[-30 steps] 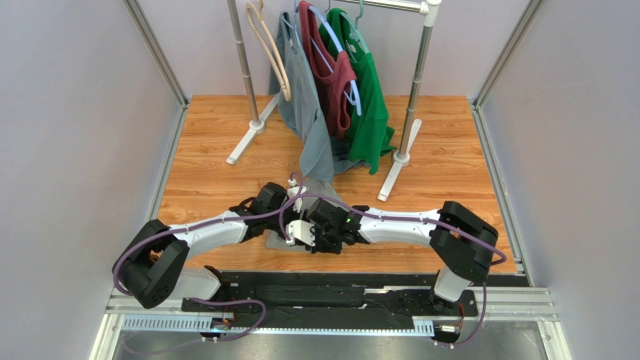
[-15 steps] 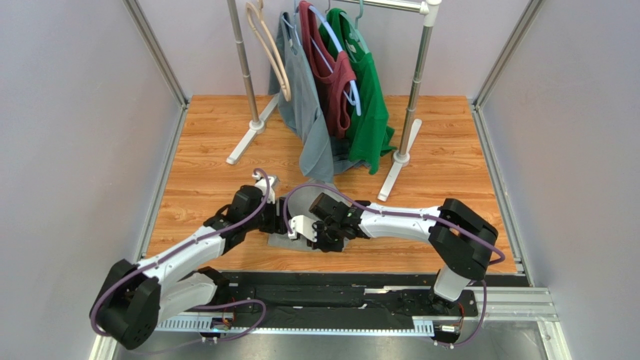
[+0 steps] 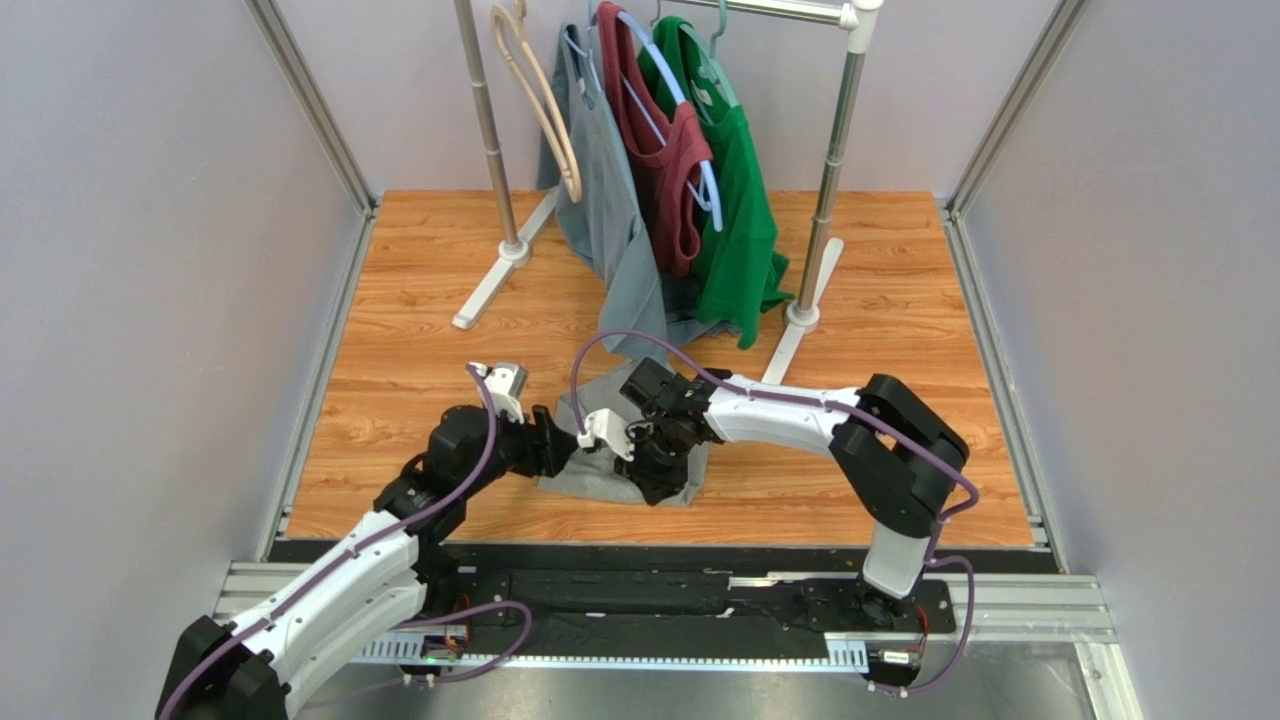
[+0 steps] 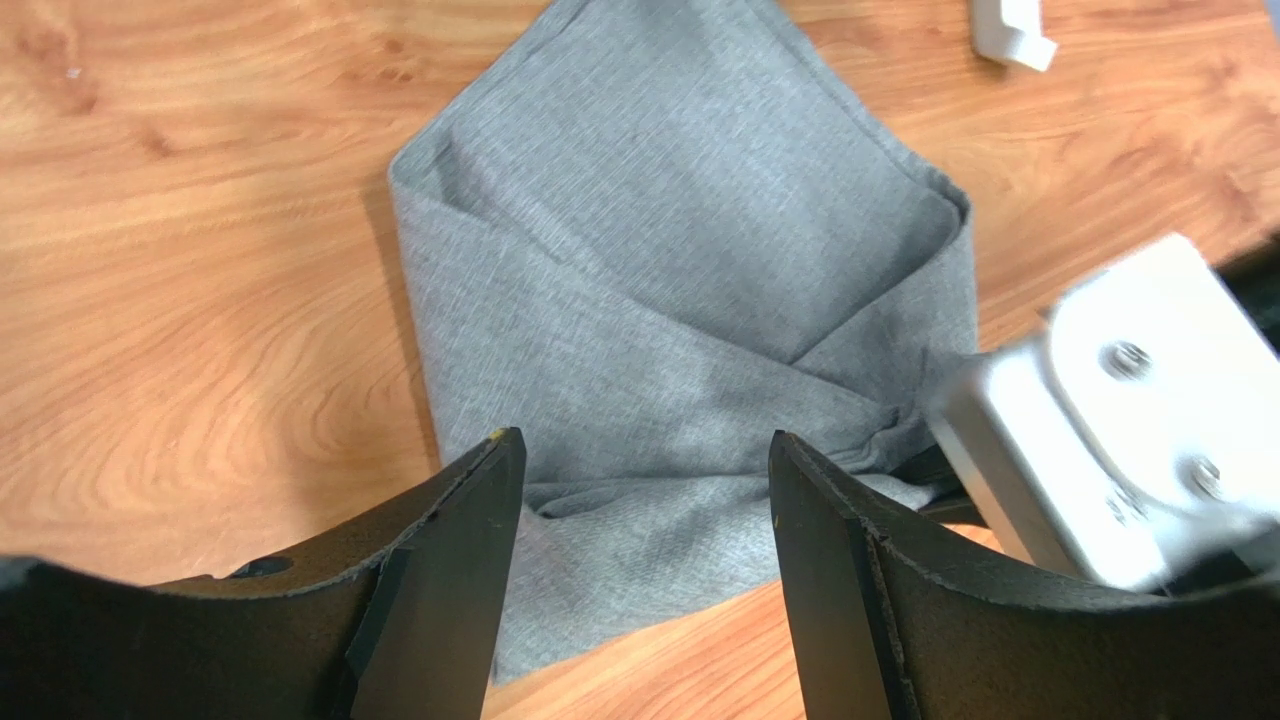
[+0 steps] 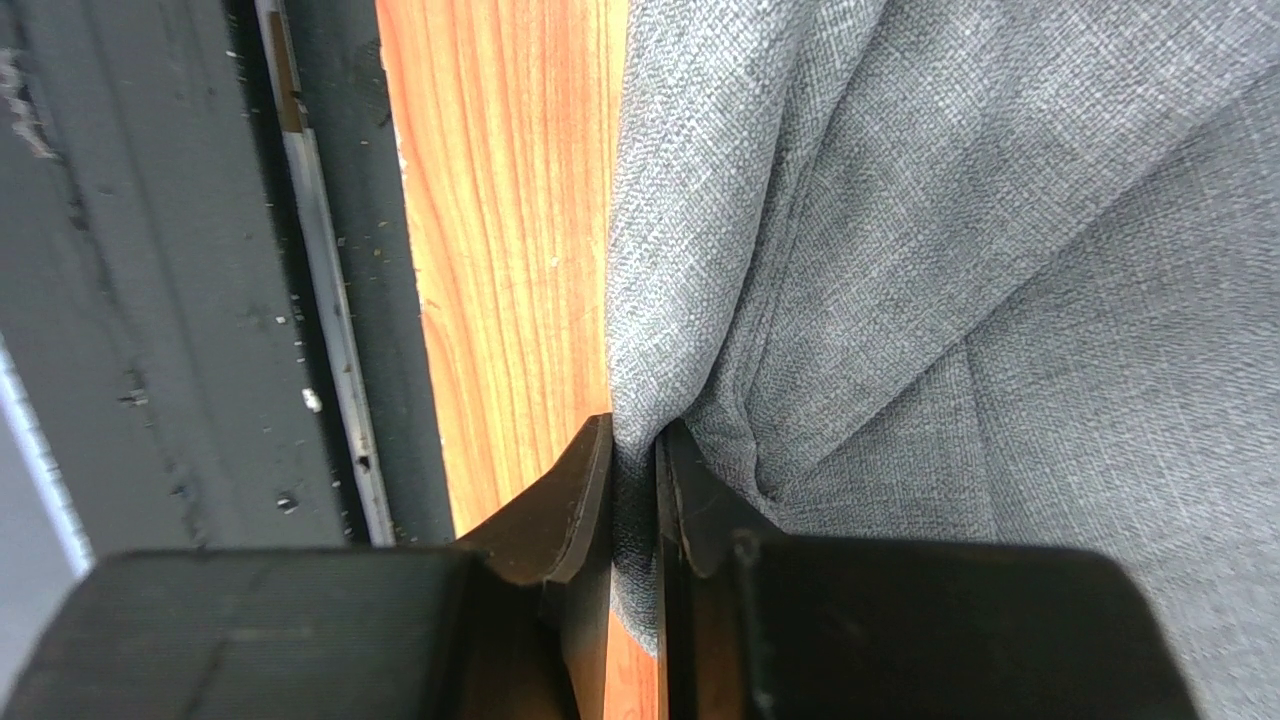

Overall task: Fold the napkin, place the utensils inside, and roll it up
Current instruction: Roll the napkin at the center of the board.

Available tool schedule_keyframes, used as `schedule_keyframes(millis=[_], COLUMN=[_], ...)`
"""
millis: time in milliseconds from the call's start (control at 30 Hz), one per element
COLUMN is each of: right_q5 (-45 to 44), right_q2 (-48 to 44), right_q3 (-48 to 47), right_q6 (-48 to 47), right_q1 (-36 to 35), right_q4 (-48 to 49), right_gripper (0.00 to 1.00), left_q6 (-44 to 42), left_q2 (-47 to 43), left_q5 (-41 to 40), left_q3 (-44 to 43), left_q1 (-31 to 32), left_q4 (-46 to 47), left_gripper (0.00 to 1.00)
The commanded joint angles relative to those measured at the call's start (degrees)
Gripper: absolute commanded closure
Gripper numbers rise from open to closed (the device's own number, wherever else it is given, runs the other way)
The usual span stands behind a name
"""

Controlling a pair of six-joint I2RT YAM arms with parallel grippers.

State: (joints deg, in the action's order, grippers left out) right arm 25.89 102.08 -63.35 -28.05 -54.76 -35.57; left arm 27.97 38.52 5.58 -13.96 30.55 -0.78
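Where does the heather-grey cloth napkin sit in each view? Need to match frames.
Top external: heather-grey cloth napkin lies at centre, near the table's front edge, between the arms' tips.
Left wrist: fills the centre, folded into overlapping flaps.
Right wrist: fills the right half.
Shared landmark: orange wood-grain tabletop beneath it.

The left arm and right arm are built from white tubular links joined by black joint housings. A purple cable runs externally along each arm. The left hand and right hand have matte black, wedge-shaped fingers. A white bracket carries silver screws.
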Motion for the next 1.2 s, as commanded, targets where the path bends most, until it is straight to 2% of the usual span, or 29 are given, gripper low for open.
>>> schedule_keyframes(millis=[0, 233, 333, 433, 600, 633, 900, 1033, 1167], right_q5=[6.1, 11.0, 13.6, 15.9, 18.0, 18.4, 22.4, 27.0, 28.4], right_q2=[5.0, 7.8, 8.7, 8.8, 9.3, 9.4, 11.4, 12.5, 13.5], right_q3=[-1.6, -5.1, -6.3, -6.5, -6.8, -6.9, -7.0, -7.4, -7.9], right_q6=[1.9, 2.2, 2.8, 3.4, 5.0, 5.3, 5.6, 5.1, 4.4], right_q1=[2.6, 5.5, 6.9, 8.0, 9.2, 9.8, 12.0, 14.1, 15.4], right_q4=[-10.4, -14.1, -15.1, -15.6, -16.3, -16.4, -17.1, -17.4, -18.5], right_gripper=[1.0, 1.0, 1.0, 1.0, 1.0, 1.0, 1.0, 1.0, 1.0], left_q6=[-3.2, -5.7, -5.6, -6.1, -5.0, -5.1, -10.3, -14.1, -16.9], left_q2=[1.2, 13.0, 15.5, 15.4, 11.5, 11.1, 15.5, 22.6, 28.0], left_q5=[4.3, 15.5, 16.5, 13.6, 2.8, 3.2, 16.5, 16.8, 20.2], left_q3=[1.2, -1.0, -0.6, -0.8, 0.2, 0.2, -1.2, -3.7, -6.7], left_q1=[-0.2, 0.0, 0.3, 1.1, 1.6, 1.6, 4.5, 10.8, 12.3], left_q4=[10.0, 18.9, 21.4, 20.6, 14.3, 14.2, 21.0, 23.0, 24.4], left_gripper=[0.31, 0.35, 0.35, 0.35, 0.35, 0.35, 0.35, 0.37, 0.37])
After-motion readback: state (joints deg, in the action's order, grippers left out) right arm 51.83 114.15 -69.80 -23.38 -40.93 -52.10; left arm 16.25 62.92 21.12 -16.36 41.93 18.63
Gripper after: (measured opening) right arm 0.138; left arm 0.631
